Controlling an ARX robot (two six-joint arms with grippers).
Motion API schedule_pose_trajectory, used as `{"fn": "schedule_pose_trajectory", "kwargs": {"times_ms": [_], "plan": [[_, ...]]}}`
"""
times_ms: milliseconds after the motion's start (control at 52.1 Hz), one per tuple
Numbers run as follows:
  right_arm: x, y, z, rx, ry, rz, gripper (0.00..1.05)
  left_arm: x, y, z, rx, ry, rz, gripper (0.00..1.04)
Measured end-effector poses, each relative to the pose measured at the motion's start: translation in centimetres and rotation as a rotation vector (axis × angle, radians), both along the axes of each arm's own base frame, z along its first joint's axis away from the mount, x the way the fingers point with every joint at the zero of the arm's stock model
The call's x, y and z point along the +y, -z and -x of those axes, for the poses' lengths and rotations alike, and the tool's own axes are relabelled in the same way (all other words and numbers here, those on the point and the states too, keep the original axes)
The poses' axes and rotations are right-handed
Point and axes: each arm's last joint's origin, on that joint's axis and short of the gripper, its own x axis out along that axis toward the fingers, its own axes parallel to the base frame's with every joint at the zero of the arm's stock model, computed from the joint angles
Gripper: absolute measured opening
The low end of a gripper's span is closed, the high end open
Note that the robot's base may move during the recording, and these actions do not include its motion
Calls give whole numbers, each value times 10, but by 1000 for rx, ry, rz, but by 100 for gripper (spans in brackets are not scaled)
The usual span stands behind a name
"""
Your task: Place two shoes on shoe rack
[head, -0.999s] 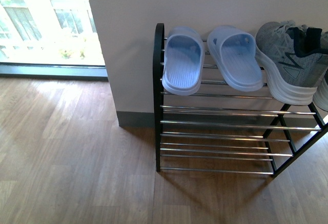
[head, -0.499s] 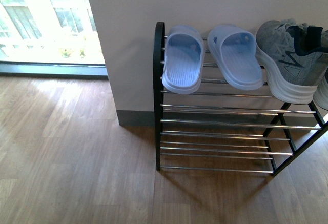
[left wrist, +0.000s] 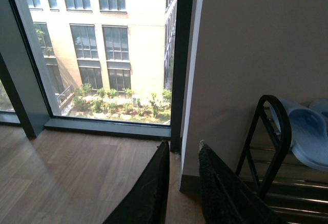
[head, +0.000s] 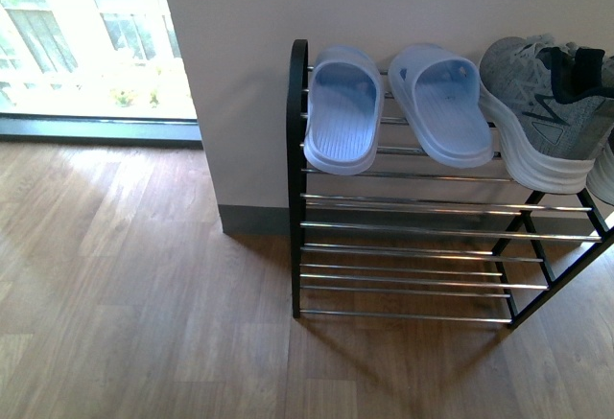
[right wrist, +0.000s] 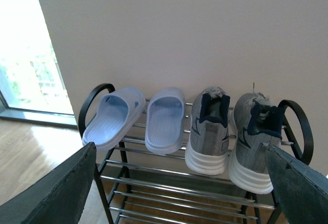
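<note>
Two grey knit sneakers with white soles stand side by side, heels outward, on the top tier of the shoe rack [right wrist: 169,185]: one [right wrist: 209,131] next to the slippers, the other [right wrist: 254,139] by the rack's far side frame. In the front view one sneaker [head: 542,117] shows at the right edge, the second almost wholly cut off. The rack [head: 413,237] has black side frames and chrome bars. My right gripper [right wrist: 179,157] is open and empty, back from the rack facing the sneakers. My left gripper [left wrist: 183,147] is slightly open and empty, low beside the rack's black frame [left wrist: 274,131].
Two light blue slippers [head: 342,107] [head: 441,103] lie on the top tier beside the sneakers. The rack stands against a white wall [head: 288,7]. A floor-length window [head: 82,40] is to the left. Wooden floor [head: 134,294] spreads before the rack.
The front view has shifted very slightly; the rack and shoes sit a touch higher in the picture. Nothing on the rack has moved.
</note>
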Motion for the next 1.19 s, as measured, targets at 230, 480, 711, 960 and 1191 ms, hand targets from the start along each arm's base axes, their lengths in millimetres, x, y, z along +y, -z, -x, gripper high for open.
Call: {"fn": "schedule_pose_trajectory", "kwargs": {"times_ms": [230, 480, 711, 960, 1191], "plan": [[0, 0, 0, 0, 0, 0, 95, 0, 0, 0, 0, 0, 0, 57], [0, 0, 0, 0, 0, 0, 95, 0, 0, 0, 0, 0, -1, 95], [0, 0, 0, 1, 0, -3, 95, 0, 0, 0, 0, 0, -1, 95], [0, 0, 0, 1, 0, -5, 95, 0, 0, 0, 0, 0, -1, 95], [0, 0, 0, 3, 0, -5, 95, 0, 0, 0, 0, 0, 0, 95]]}}
